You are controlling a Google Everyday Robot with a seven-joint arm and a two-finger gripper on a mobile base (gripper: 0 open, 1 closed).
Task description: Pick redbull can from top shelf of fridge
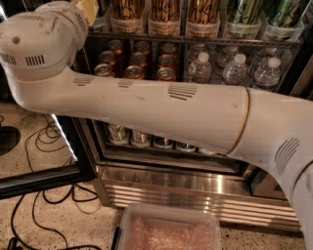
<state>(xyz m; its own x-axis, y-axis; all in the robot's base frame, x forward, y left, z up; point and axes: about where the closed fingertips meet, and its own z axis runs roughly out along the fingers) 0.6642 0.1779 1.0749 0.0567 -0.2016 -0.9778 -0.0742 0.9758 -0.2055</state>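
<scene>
Your robot's white arm [146,107] stretches across the open fridge [195,183], and its bulky joint sits at upper left against the top shelf [195,40]. The gripper lies beyond the top edge there, out of view, so you cannot tell its state. The redbull can cannot be made out near it. Further right on that shelf stand 3 gold cans [165,10], then 2 green cans [244,12], all in clear tubs [165,27].

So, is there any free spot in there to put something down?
Hardly inside: the top shelf is packed with tall cans, and below it red cans and water bottles crowd together. Bare: the steel sill under the lowest cans. The gripper is out of view.
</scene>
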